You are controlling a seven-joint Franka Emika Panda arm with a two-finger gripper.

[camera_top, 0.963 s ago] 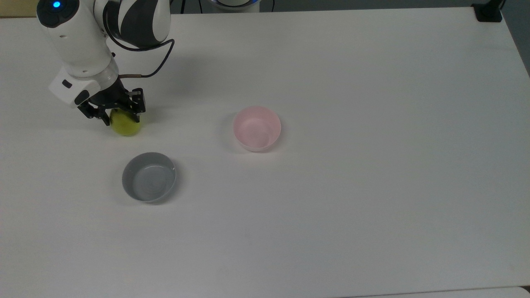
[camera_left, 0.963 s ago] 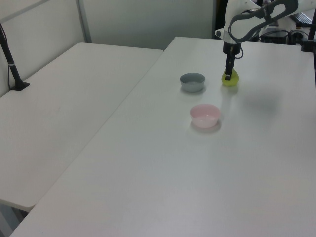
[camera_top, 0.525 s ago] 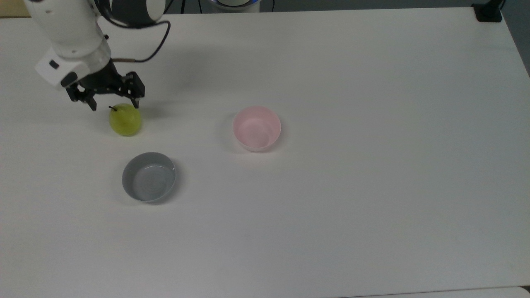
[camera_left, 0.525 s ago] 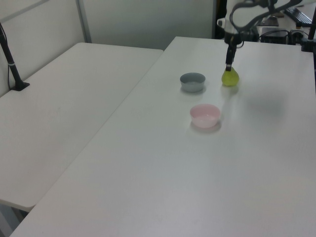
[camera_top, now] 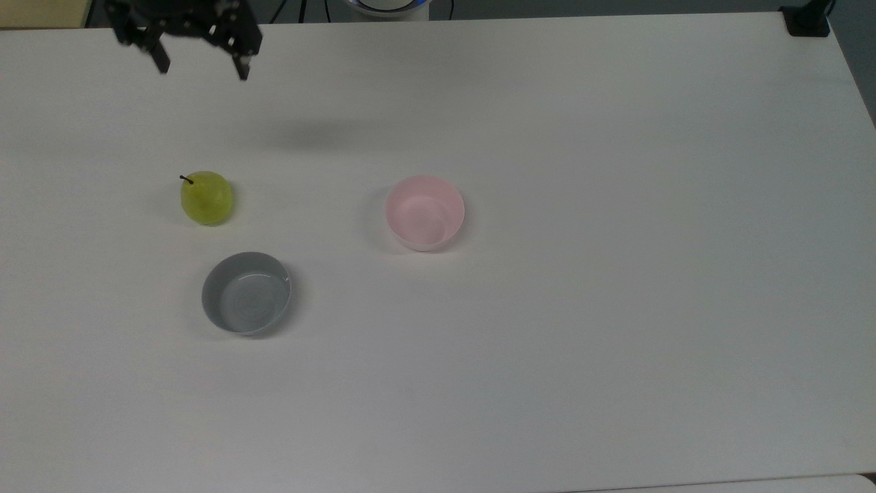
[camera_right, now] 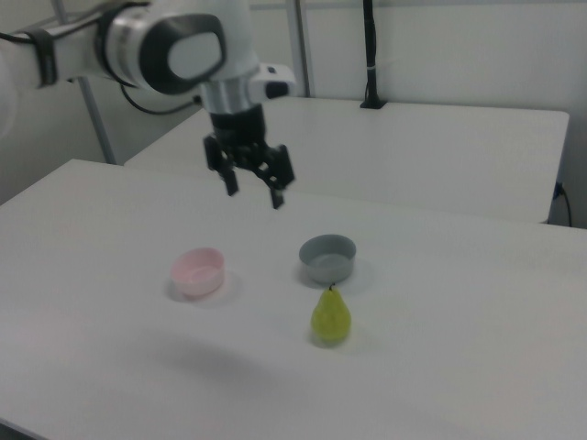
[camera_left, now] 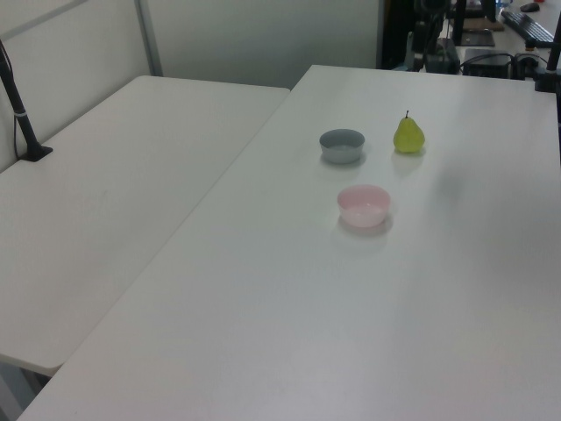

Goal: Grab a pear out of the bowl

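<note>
At the top view's upper left, the gripper (camera_top: 201, 70) hangs high above the table (camera_top: 616, 308) with its fingers spread and nothing between them — a second ago it was clamped round the pear (camera_top: 207, 198), half a second ago it had let go just above it. The pear now stands upright on the bare table, stem up, well apart from the gripper. Right of it and nearer the camera sits the grey bowl (camera_top: 246, 293); farther right the pink bowl (camera_top: 424, 212) holds nothing. So the fruit is out of the bowl and set down — the pick looks finished, the arm retreating. No brand, label or writing can be read anywhere.
</note>
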